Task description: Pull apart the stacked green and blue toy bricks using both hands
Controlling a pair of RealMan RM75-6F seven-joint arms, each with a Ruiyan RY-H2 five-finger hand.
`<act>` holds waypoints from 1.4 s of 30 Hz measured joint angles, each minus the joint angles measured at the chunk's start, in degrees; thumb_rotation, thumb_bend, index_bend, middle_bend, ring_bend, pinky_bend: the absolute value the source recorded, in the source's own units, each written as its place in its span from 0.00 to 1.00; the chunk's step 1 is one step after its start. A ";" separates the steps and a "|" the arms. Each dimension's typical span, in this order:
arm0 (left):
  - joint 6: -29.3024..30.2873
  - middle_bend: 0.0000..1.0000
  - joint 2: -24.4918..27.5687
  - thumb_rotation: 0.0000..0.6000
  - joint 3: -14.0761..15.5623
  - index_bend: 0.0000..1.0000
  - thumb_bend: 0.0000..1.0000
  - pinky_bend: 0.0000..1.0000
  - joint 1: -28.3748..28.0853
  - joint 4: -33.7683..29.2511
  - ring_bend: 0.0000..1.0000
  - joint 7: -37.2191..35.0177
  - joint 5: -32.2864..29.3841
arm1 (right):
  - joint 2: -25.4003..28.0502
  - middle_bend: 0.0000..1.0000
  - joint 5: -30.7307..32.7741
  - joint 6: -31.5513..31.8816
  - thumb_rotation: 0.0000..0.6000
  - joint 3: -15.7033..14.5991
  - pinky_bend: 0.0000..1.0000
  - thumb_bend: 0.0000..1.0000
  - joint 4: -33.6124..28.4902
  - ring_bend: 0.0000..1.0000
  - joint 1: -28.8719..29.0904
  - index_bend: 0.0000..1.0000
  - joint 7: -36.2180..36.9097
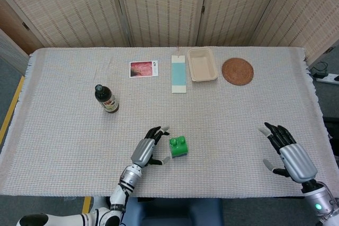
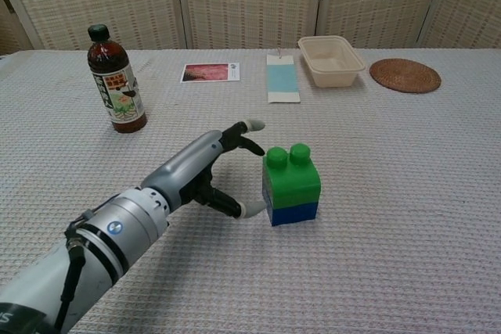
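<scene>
A: Looking at the left hand (image 2: 207,171), its fingers are spread wide around nothing, thumb low and the others high, right beside the stacked bricks.

B: Touching them?

A: I cannot tell. The thumb tip sits at the blue brick (image 2: 294,213), the upper fingertips by the green brick (image 2: 291,177), but contact is unclear from either view.

B: And the right hand (image 1: 288,151)?

A: Spread open too, holding nothing, well apart from the stack, which sits far off toward the left hand's side.

B: So what could go wrong?

A: The stack stands loose on the tablecloth (image 1: 222,109). If the left hand closes from one side only, I judge it shoves or tips the bricks away from its palm rather than gripping them.

B: And the split itself?

A: If the fingers wrap both colours across the seam, pulling separates nothing. The right hand needs its own brick, and little surface is left on so small a stack.

B: Anything nearby at risk?

A: No, the bottle (image 2: 115,80) stands well beyond the left hand.
</scene>
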 measured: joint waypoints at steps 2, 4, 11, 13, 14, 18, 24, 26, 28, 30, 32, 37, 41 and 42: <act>-0.32 0.26 -0.40 1.00 0.01 0.09 0.29 0.00 0.13 -0.19 0.00 0.04 -0.69 | 0.27 0.00 -0.19 0.35 1.00 -0.07 0.00 0.38 0.05 0.00 -0.11 0.00 0.57; -0.39 0.26 -0.88 1.00 0.15 0.09 0.29 0.00 0.18 -0.16 0.00 0.14 -0.80 | 0.47 0.00 -0.46 0.60 1.00 -0.17 0.00 0.38 0.12 0.00 -0.18 0.00 0.97; -0.95 0.24 -3.87 1.00 -0.23 0.08 0.28 0.00 -0.57 2.51 0.00 -0.31 -0.80 | 1.37 0.00 -1.28 1.99 1.00 -0.54 0.00 0.38 0.08 0.00 -0.68 0.00 2.51; -0.94 0.24 -4.45 1.00 -0.55 0.08 0.27 0.00 -0.88 3.29 0.00 -0.54 -0.63 | 1.54 0.00 -1.41 2.08 1.00 -0.63 0.00 0.38 0.11 0.00 -0.76 0.00 2.76; -0.86 0.24 -4.81 1.00 -0.80 0.08 0.27 0.00 -1.09 3.78 0.00 -0.69 -0.46 | 1.59 0.00 -1.38 1.99 1.00 -0.67 0.00 0.38 0.12 0.00 -0.76 0.00 2.83; -0.70 0.24 -5.44 1.00 -1.62 0.08 0.27 0.00 -1.82 5.15 0.00 -1.31 0.12 | 1.76 0.00 -1.28 1.70 1.00 -0.75 0.00 0.38 -0.01 0.00 -0.73 0.00 2.90; -0.81 0.24 -5.82 1.00 -2.76 0.09 0.27 0.00 -2.36 6.45 0.00 -2.70 0.09 | 1.67 0.00 -0.85 1.28 1.00 -0.62 0.00 0.38 -0.04 0.00 -0.67 0.00 2.68; -1.18 0.24 -5.80 1.00 -2.82 0.09 0.27 0.00 -2.46 6.46 0.00 -2.48 -0.20 | 1.61 0.00 -0.72 1.11 1.00 -0.57 0.00 0.38 -0.09 0.00 -0.62 0.00 2.56; -1.27 0.27 -5.86 1.00 -2.93 0.12 0.27 0.00 -2.53 6.59 0.00 -2.27 -0.41 | 1.62 0.00 -0.77 1.09 1.00 -0.58 0.00 0.38 -0.12 0.00 -0.62 0.00 2.53; -1.28 0.30 -6.16 1.00 -3.04 0.15 0.27 0.00 -2.61 7.07 0.00 -2.30 -0.54 | 1.63 0.00 -0.78 1.24 1.00 -0.53 0.00 0.38 -0.11 0.00 -0.66 0.00 2.52; -1.12 0.34 -6.44 1.00 -3.04 0.19 0.27 0.00 -2.66 7.55 0.00 -2.50 -0.44 | 1.67 0.00 -0.71 1.33 1.00 -0.47 0.00 0.38 -0.07 0.00 -0.71 0.00 2.56; 0.35 0.43 -7.37 1.00 -3.15 0.24 0.27 0.00 -2.64 8.90 0.04 -4.10 0.41 | 1.65 0.00 -0.54 1.06 1.00 -0.43 0.00 0.38 -0.03 0.00 -0.66 0.00 2.48; 0.71 0.43 -7.17 1.00 -3.12 0.23 0.27 0.00 -2.51 8.79 0.04 -5.05 0.88 | 1.52 0.00 -0.47 0.68 1.00 -0.45 0.00 0.38 -0.07 0.00 -0.56 0.00 2.21; 0.77 0.43 -7.08 1.00 -3.07 0.24 0.27 0.00 -2.45 8.70 0.04 -5.09 0.92 | 1.49 0.00 -0.46 0.63 1.00 -0.45 0.00 0.38 -0.09 0.00 -0.54 0.00 2.14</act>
